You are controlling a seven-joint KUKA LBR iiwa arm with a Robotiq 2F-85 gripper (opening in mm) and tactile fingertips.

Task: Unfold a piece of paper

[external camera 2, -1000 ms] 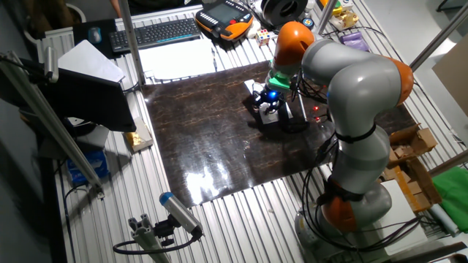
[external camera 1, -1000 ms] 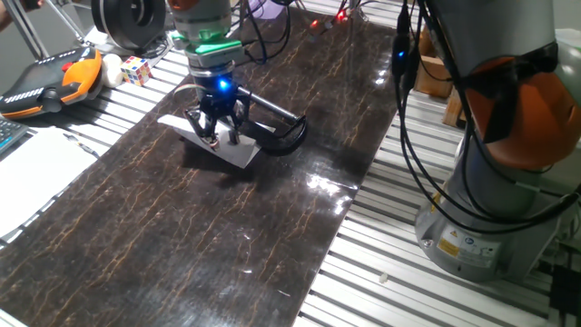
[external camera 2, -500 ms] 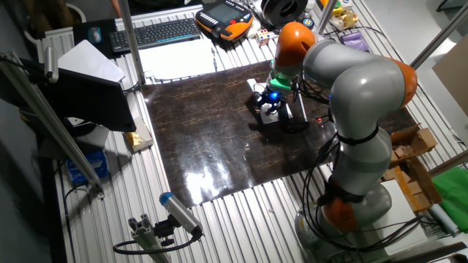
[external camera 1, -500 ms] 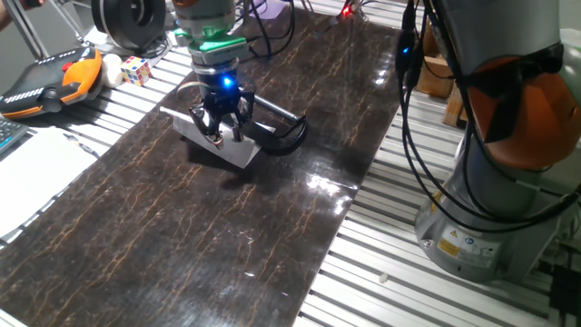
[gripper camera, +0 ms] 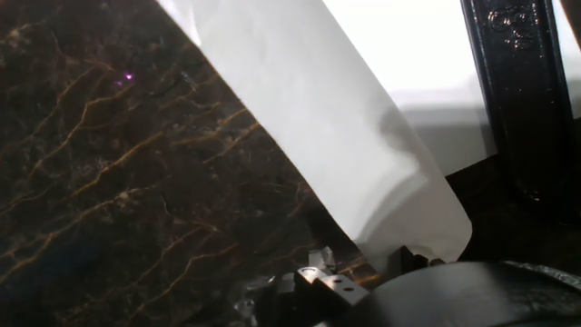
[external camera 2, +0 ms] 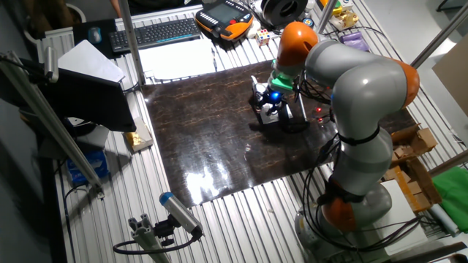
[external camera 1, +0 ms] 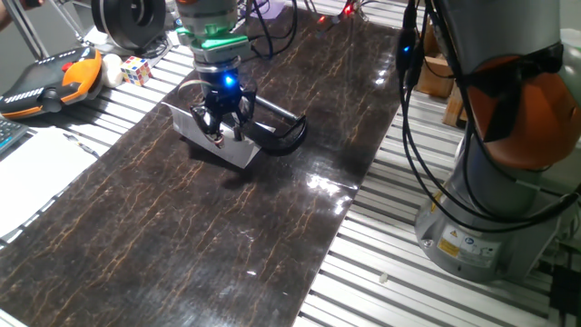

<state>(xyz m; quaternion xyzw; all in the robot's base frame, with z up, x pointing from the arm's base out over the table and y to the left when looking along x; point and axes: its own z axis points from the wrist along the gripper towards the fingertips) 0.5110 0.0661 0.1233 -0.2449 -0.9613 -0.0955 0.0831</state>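
We hold the claw (external camera 1: 219,130) pinched on the upper flap of the piece of paper (external camera 1: 211,142), on the dark worktop (external camera 1: 182,236). In the hand view the flap rises diagonally from the claw, lower leaf beneath

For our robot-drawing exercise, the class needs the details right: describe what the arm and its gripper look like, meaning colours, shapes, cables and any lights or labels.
The arm is made of rounded silver-grey segments with orange joint caps. Black cables hang alongside it, and a sticker sits low on its grey base. Near the wrist is a green band, then a glowing blue light. The gripper is small and black, with two short fingers.
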